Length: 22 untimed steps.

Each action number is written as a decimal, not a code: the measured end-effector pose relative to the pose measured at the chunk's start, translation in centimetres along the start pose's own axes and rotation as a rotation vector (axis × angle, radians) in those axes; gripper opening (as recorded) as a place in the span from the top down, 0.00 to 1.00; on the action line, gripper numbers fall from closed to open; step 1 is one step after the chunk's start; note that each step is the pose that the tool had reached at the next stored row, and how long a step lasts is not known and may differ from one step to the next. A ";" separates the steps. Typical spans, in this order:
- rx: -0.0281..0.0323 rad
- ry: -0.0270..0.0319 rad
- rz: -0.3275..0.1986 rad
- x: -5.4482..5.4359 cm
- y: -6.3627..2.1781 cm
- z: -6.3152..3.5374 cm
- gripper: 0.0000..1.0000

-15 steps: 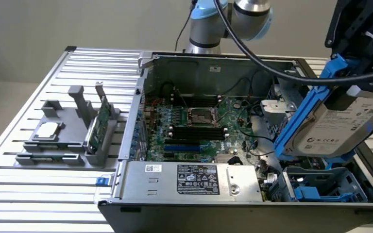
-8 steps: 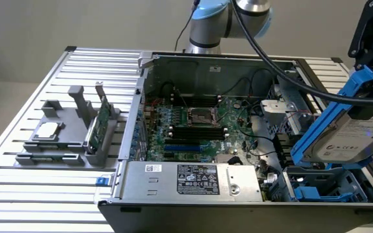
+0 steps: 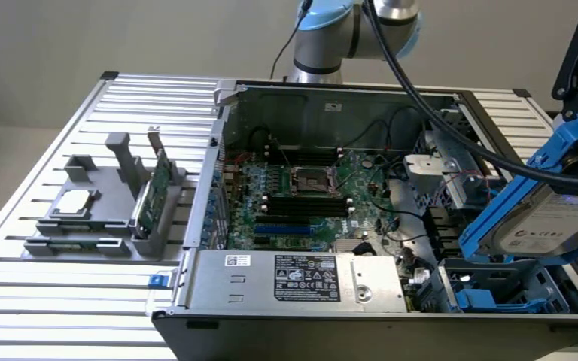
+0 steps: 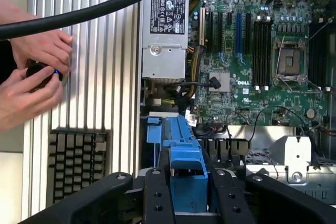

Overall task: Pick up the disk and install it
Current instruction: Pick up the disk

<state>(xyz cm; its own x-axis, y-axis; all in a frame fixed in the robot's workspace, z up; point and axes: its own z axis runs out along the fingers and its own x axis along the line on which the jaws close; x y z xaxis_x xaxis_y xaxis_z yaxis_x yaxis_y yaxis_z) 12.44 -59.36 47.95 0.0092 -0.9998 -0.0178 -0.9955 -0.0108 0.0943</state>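
Fingers clamp the disk by its blue carrier; the drive bay lies below them, so insertion likely needs squaring up.

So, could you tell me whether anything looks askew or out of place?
The disk hangs steeply tilted in the gripper above the open case. A person's hands hold a small black device beside the case.

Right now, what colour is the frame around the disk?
The frame is blue; best in exterior view.
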 end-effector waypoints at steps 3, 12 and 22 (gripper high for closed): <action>0.0000 -0.0023 0.000 0.0 -0.02 0.18 0.67; 0.0209 -0.0028 -0.001 0.0 -0.01 1.26 0.67; 0.0371 -0.0023 -0.001 0.0 0.18 2.28 0.67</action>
<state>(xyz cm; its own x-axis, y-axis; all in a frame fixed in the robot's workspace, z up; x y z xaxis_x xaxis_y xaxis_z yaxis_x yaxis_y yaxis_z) 12.04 -59.34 45.70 0.0100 -0.9997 -0.0202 -0.9983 -0.0111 0.0573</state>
